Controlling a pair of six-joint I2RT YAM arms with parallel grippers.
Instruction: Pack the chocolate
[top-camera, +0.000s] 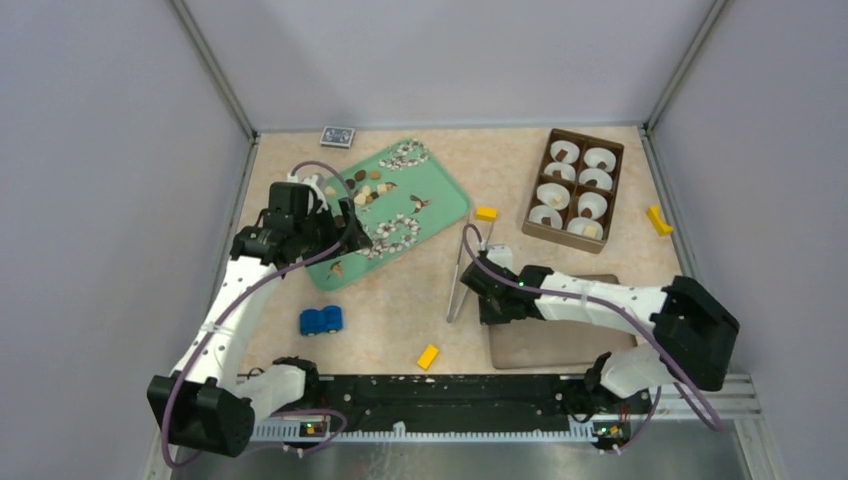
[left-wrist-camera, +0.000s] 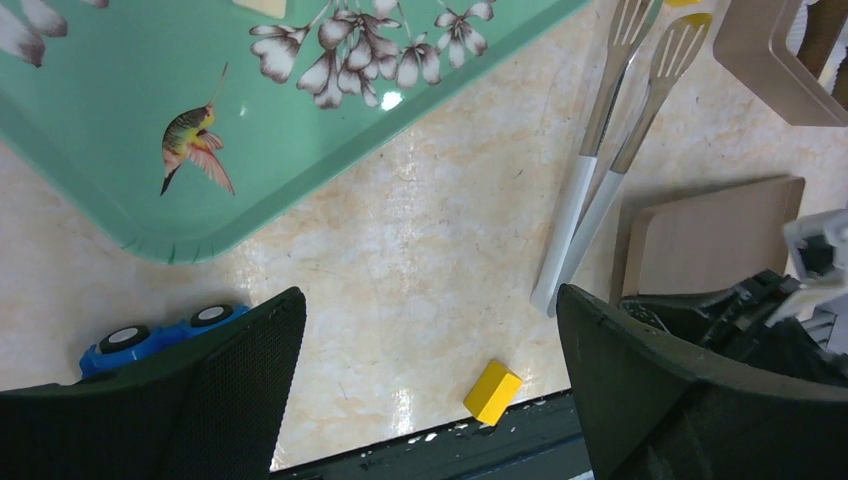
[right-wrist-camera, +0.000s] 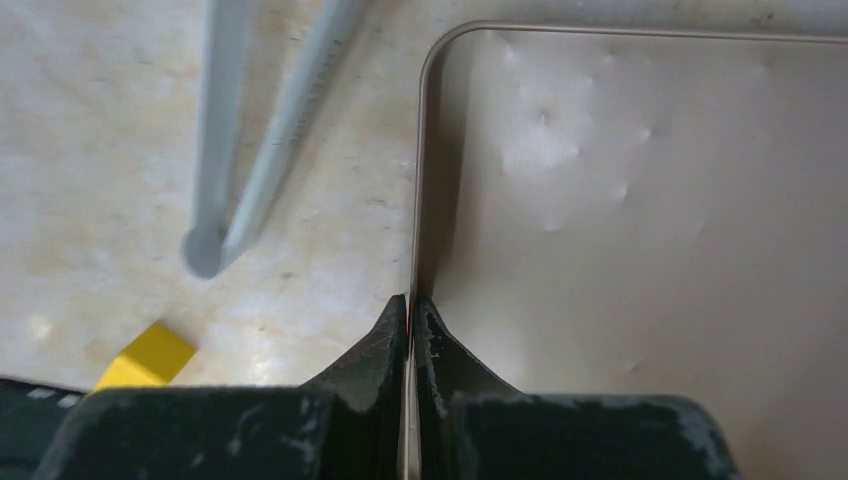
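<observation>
Progress: judging late | chocolate mostly lying loose on tray, a piece sitting in each cup of box right of tray | left claw hanging wide open, empty, over tray's near edge | right claw pinching lid edge, right of tray | tongs lying unused

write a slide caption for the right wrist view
The right gripper, fingers closed, at the tan lid's left edge; tongs and a yellow block lie beside it.

Left gripper jaws wide apart; right gripper jaws pressed together.
</observation>
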